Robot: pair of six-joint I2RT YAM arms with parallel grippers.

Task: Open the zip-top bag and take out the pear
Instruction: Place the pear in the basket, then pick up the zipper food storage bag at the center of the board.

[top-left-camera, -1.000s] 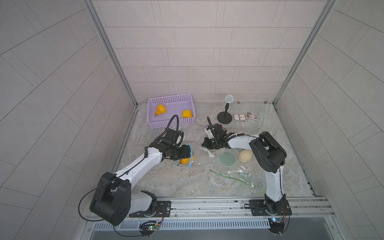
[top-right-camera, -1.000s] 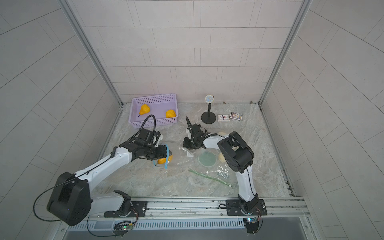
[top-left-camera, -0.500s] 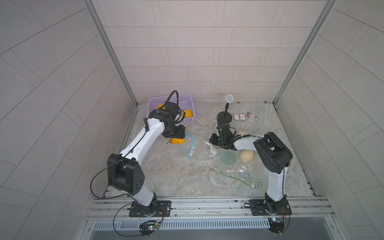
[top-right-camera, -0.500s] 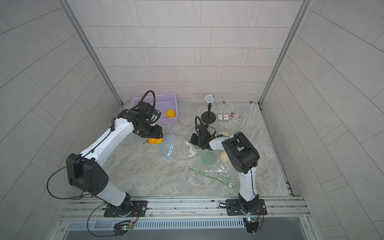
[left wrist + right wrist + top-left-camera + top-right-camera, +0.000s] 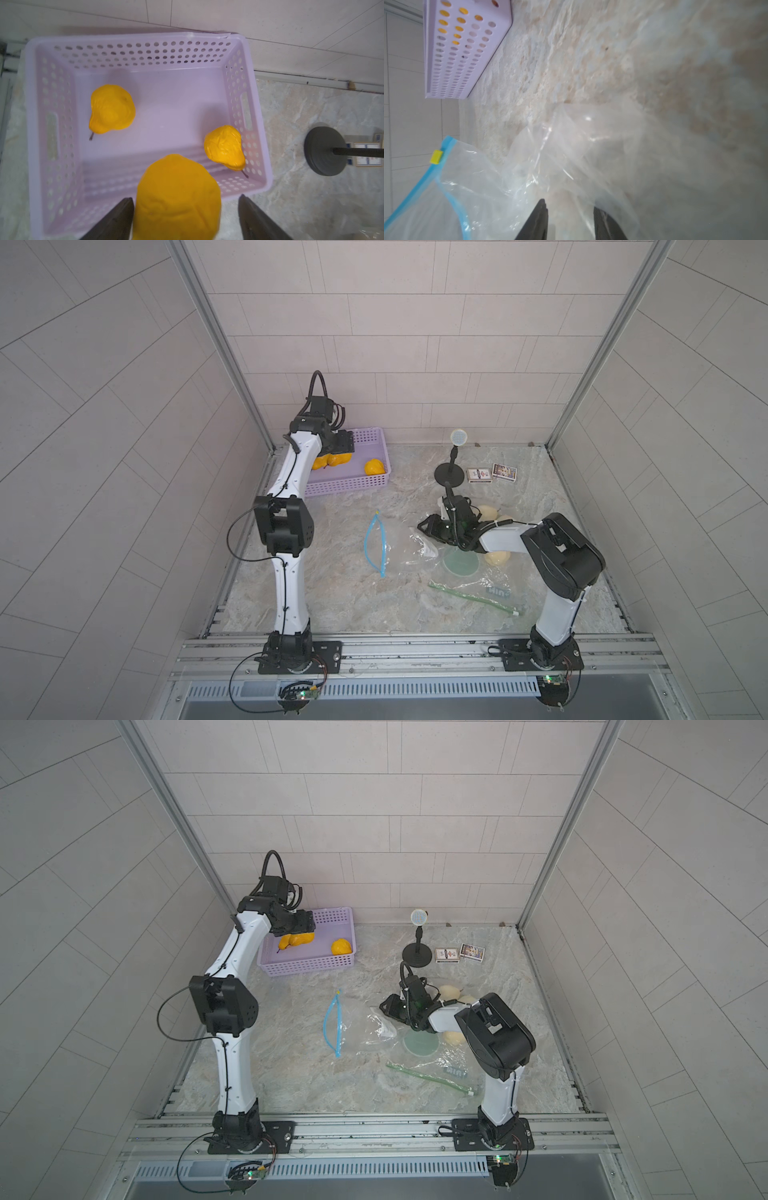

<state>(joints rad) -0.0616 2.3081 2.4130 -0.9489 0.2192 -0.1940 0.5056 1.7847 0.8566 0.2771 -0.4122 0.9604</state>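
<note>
The left gripper [image 5: 185, 198] spreads wide so the pear [image 5: 176, 187] can drop into the basket [image 5: 135, 38]. The right gripper [image 5: 569, 204] is parted too, maybe touching the bag [image 5: 550, 145].

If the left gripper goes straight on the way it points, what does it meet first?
Probably the pear just ahead of the left gripper, between its open jaws; behind it, the floor of the basket. Depth is unclear.

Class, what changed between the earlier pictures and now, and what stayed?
The left end effector carried the pear from mid-table to the purple basket and opened. The right end effector opened at the zip-top bag. The basket's other two pears and microphone stand stayed put.
</note>
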